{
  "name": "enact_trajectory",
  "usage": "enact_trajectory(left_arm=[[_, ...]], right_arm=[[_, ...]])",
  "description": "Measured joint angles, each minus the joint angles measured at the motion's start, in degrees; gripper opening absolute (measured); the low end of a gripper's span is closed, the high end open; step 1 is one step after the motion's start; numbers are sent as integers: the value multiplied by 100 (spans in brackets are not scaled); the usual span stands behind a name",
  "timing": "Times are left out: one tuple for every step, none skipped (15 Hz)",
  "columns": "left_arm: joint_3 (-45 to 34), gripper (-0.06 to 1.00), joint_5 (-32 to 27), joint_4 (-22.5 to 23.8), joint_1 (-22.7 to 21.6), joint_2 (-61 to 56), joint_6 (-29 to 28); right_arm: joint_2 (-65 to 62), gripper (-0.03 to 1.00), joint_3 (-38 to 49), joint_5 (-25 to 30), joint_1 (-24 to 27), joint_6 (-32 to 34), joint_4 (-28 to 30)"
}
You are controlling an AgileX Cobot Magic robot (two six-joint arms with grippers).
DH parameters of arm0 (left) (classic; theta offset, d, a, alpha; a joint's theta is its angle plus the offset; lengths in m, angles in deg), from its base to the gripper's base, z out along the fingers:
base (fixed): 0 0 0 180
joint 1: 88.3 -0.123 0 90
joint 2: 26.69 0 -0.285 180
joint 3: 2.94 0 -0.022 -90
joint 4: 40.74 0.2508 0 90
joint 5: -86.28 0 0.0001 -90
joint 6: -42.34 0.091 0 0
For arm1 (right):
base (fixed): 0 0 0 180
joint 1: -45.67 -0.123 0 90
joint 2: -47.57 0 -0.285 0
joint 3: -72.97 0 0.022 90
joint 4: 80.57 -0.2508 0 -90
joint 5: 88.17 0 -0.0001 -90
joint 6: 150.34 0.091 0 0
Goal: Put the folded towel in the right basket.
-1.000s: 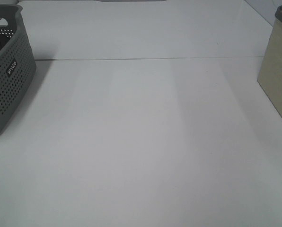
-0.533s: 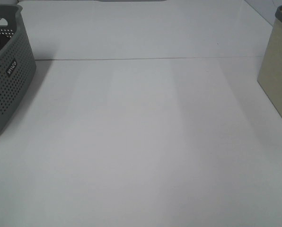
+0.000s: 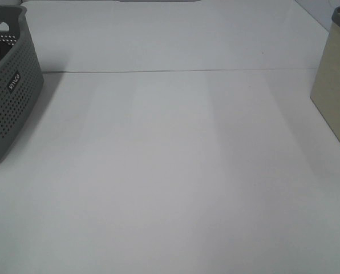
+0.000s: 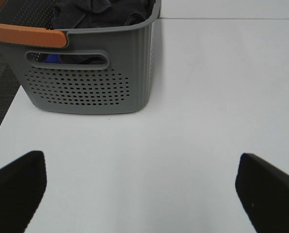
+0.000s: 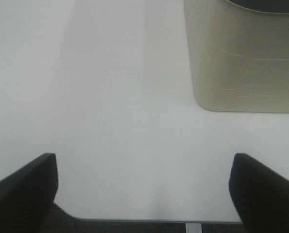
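Observation:
The right basket (image 3: 336,80) is beige with a dark rim and stands at the table's right edge; it also shows in the right wrist view (image 5: 244,56). No folded towel shows on the table. Dark cloth (image 4: 103,10) lies inside the grey perforated left basket (image 4: 88,73). My left gripper (image 4: 144,194) is open and empty over the table, short of the grey basket. My right gripper (image 5: 143,191) is open and empty near the table's front edge, short of the beige basket. Neither gripper shows in the exterior high view.
The grey basket (image 3: 7,91) stands at the table's left edge and has an orange handle (image 4: 25,35). A seam (image 3: 175,71) runs across the white table at the back. The table's front edge (image 5: 135,219) shows in the right wrist view.

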Motion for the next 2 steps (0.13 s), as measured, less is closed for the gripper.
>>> enact_trajectory(left_arm=[[0,99,0,0,0,0,0],[0,99,0,0,0,0,0]], right_arm=[[0,92,0,0,0,0,0],[0,92,0,0,0,0,0]])
